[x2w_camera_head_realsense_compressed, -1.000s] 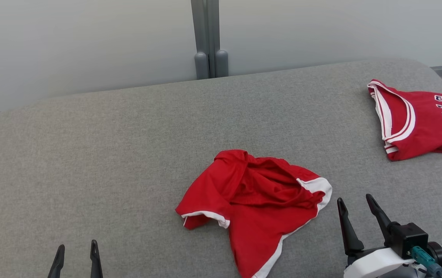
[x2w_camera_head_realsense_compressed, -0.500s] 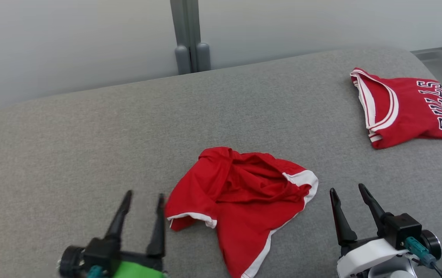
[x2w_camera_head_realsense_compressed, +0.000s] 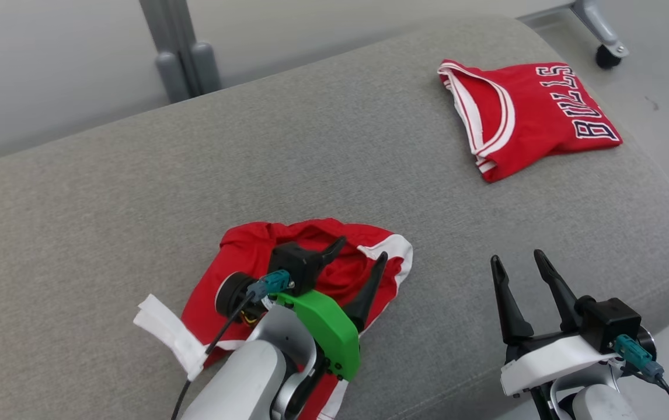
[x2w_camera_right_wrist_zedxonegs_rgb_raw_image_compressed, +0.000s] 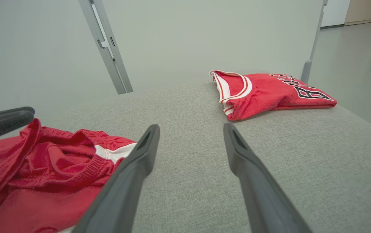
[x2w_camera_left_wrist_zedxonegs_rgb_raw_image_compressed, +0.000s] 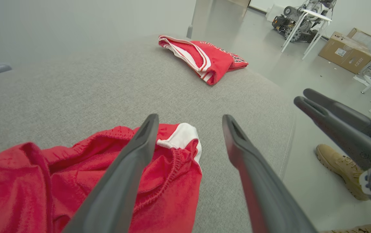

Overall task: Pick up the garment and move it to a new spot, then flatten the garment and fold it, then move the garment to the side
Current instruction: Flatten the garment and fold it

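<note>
In the left wrist view our left gripper (x2w_camera_left_wrist_zedxonegs_rgb_raw_image_compressed: 189, 117) hangs open and empty, one finger (x2w_camera_left_wrist_zedxonegs_rgb_raw_image_compressed: 129, 168) above the crumpled red shorts (x2w_camera_left_wrist_zedxonegs_rgb_raw_image_compressed: 59, 181), the other above the bare grey cushion (x2w_camera_left_wrist_zedxonegs_rgb_raw_image_compressed: 75, 90), so we fear that closing may catch only a thin edge that slips out. In the right wrist view our right gripper (x2w_camera_right_wrist_zedxonegs_rgb_raw_image_compressed: 191, 127) is open too, beside the shorts. In the head view the left gripper (x2w_camera_head_realsense_compressed: 363, 247) is over the shorts, while a second ago it was at the bottom edge, well apart from them.
</note>
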